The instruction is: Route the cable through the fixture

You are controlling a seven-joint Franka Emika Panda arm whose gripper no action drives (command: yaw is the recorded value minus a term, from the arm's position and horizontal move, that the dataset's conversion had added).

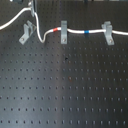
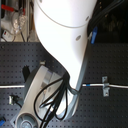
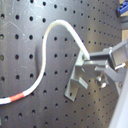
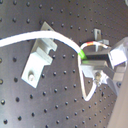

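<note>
Breadboard point(image 1: 65, 95) first: you see its black perforated surface carrying three grey clips. The cable point(image 1: 75, 31) already runs through the two square-facing clips point(image 1: 63, 31) and loops back toward the diagonal fixture point(image 1: 26, 33) in the first exterior view. Your gripper point(image 4: 95, 57) clamps the cable at its green band, and the fixture point(image 4: 39, 57) lies at about nine o'clock from it in the second wrist view, slot empty, cable arching over it.
</note>
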